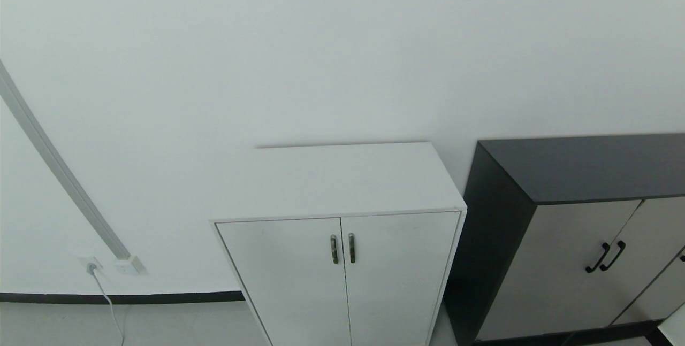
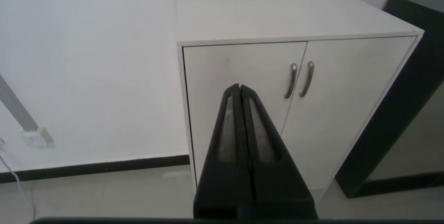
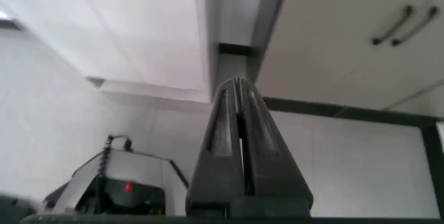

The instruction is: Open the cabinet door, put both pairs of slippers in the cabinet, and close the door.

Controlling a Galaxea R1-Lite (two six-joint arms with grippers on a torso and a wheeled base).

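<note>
A white two-door cabinet point(image 1: 342, 276) stands against the wall with both doors closed; two metal handles point(image 1: 342, 248) sit side by side at the middle seam. In the left wrist view the same white cabinet point(image 2: 291, 99) is ahead, and my left gripper point(image 2: 240, 89) is shut with nothing in it, some way in front of the left door. My right gripper point(image 3: 239, 84) is shut and empty, well above the floor, facing the gap between the white cabinet point(image 3: 139, 23) and the dark cabinet point(image 3: 347, 44).
A dark cabinet point(image 1: 578, 228) with grey doors and black handles point(image 1: 606, 256) stands just right of the white one. A wall socket with a white cable point(image 1: 93, 271) and a slanted cable duct point(image 1: 53, 159) are on the left wall. Pale floor point(image 2: 97, 196) lies before the cabinets.
</note>
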